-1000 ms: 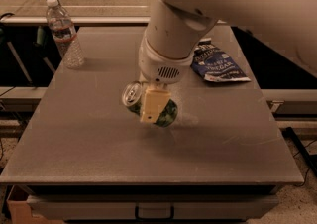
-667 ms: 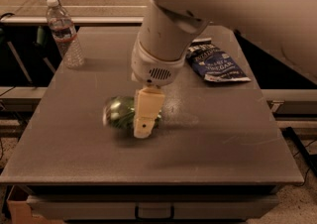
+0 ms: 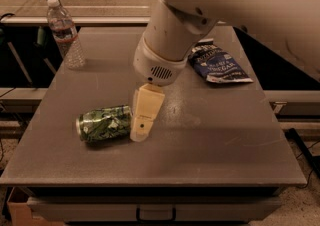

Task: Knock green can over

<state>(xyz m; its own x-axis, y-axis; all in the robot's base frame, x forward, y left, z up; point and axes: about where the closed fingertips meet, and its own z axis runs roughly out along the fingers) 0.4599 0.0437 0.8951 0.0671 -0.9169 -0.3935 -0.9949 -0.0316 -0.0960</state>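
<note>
Just left of the gripper [image 3: 141,129], touching its cream tip, the green can [image 3: 104,124] lies on its side on the grey table [image 3: 215,142], silver top facing left. Whether the gripper is spread or closed cannot be told. Farther back-left stands a water bottle [image 3: 64,32]; back-right lies a blue chip bag [image 3: 217,65].

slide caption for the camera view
The green can lies on its side on the table, gripper right beside it.
</note>
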